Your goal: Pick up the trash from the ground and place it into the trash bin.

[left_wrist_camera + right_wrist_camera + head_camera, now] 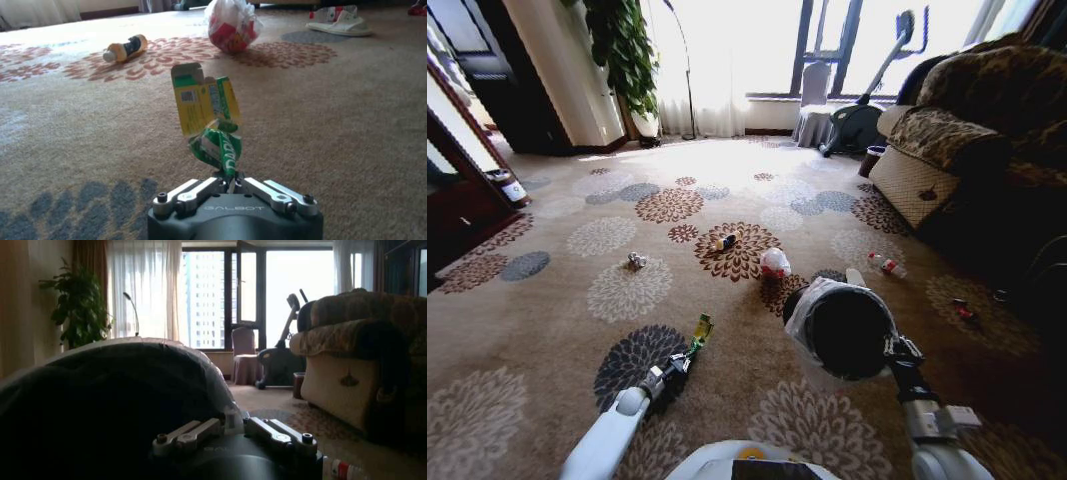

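A: Head view, largest items first?
B: Carpet (547, 330), then sofa (987, 130) at right. Bin (842, 328) is tilted, its mouth facing the camera, held at its rim by the right gripper (903, 349), fingers pressed together on the liner edge.

A: Left gripper?
B: Left gripper (233, 186) is pinched on the green wrapper (207, 117), which stands up from the fingertips above the carpet, just left of the bin.

A: Remaining trash?
B: All on the carpet beyond the bin: pink-white bag (774, 262) nearest, bottle (887, 265) to its right, yellow-black bottle (726, 241) farther back, foil ball (636, 261) well left.
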